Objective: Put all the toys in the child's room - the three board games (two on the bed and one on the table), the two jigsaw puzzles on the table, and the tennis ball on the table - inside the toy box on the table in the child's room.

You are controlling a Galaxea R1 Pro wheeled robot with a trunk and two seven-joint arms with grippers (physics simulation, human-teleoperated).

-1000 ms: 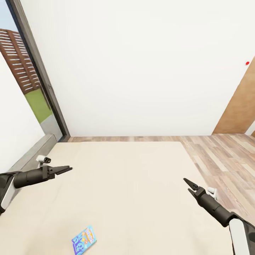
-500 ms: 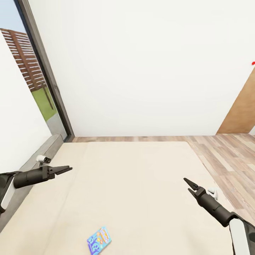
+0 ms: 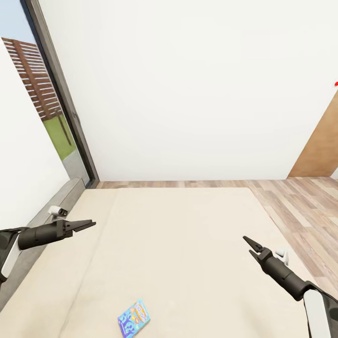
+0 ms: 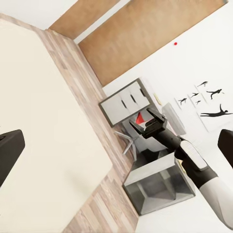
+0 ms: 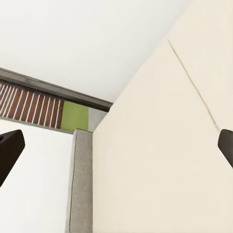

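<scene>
A small blue board game [image 3: 134, 318] lies flat on the beige mattress of the bed [image 3: 178, 234], near the lower edge of the head view. My left gripper [image 3: 89, 224] hovers open over the mattress's left side, well above and left of the game. Over the right side hangs my right gripper [image 3: 249, 246], also open and empty; the left wrist view shows it [image 4: 148, 121] with its jaws apart. Both sets of fingertips [image 4: 9, 153] [image 5: 9, 148] stand wide apart. The table, with things on top, is in view beyond the bed, partly hidden by my right gripper.
A tall dark-framed window [image 3: 61, 108] and the grey headboard [image 3: 56, 197] bound the bed at left. Wood-plank floor [image 3: 300, 211] and a wooden door [image 3: 319, 141] lie to the right. Beyond the bed stands the table, with white drawers [image 4: 124, 102] and grey boxy shelves [image 4: 158, 187].
The whole head view has swung a little, so the bed, window and blue game sit further right in the picture. Both arms hold the same pose.
</scene>
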